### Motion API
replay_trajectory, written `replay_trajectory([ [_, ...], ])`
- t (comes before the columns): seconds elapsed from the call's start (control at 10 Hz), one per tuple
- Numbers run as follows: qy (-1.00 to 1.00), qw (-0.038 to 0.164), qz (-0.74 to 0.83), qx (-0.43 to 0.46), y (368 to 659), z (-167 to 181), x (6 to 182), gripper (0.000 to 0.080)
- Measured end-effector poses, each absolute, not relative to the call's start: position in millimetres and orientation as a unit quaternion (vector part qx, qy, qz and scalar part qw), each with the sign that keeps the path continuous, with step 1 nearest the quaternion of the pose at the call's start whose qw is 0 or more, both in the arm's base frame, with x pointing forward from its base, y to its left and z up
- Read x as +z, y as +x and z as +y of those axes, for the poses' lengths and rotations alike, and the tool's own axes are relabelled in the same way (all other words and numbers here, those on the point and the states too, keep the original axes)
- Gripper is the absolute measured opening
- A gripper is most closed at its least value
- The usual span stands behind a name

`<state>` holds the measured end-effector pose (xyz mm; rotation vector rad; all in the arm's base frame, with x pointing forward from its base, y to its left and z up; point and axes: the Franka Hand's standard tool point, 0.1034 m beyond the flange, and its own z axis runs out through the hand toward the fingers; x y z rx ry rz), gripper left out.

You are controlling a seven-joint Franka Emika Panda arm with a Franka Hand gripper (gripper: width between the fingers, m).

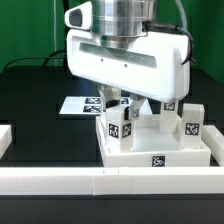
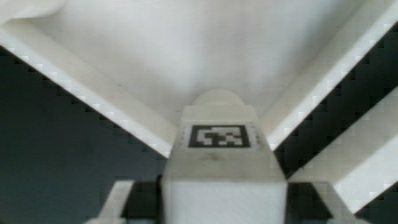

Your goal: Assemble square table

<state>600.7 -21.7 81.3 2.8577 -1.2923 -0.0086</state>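
- We judge the square table parts to be light, rigid white plastic — stiff enough for a firm pinch, smooth enough to slip if held near an edge, and not likely fragile
- The tabletop (image 1: 150, 150) lies on the black worktop (image 1: 40, 95), pushed close against the long white border rail (image 1: 100, 180) at the front; its raised rim faces up
- Several block legs stand on or at the tabletop: one at the exterior view's right (image 1: 192, 122), one further back (image 1: 168, 106), and one directly under the arm (image 1: 120, 122)
- That leg (image 2: 219, 150) fills the middle of the wrist view, its tag facing the camera, with the fingers (image 2: 317, 195) flanking it on both flat sides
- We read the fingers as clenched on this leg — partly closed, pads apparently against its sides, though the contact itself is blurred
- The best hold, in our judgement, is across two opposite flat faces, midway up the block, so it stays upright while being seated
- The marker board (image 1: 80, 104) lies flat behind, apart from the parts
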Motion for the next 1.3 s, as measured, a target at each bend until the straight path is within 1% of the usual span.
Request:
replay_trajectory([
  [0.1,0.912,0.002,-0.411,-0.002,600.8,-21.1,81.3,0.0285],
  [0.2,0.912,0.003,-0.41,-0.003,600.7,-21.2,81.0,0.0363],
  [0.3,0.919,0.003,-0.394,-0.003,600.5,-21.2,81.0,0.0363],
  [0.4,0.93,0.002,-0.368,-0.003,600.8,-20.6,82.4,0.0547],
  [0.5,0.941,0.001,-0.34,-0.002,601.7,-20.4,84.4,0.0618],
  [0.6,0.952,0.002,-0.305,-0.001,601.7,-21.0,83.9,0.0618],
  [0.7,0.961,0.002,-0.276,-0.002,601.5,-21.3,83.6,0.0643],
  [0.8,0.971,0.002,-0.241,-0.002,601.5,-21.7,83.6,0.0648],
  [1.1,0.998,0.013,-0.064,-0.005,600.2,-21.8,82.6,0.0649],
  [1.3,0.999,0.013,0.04,-0.006,601.2,-21.6,83.3,0.0649],
])
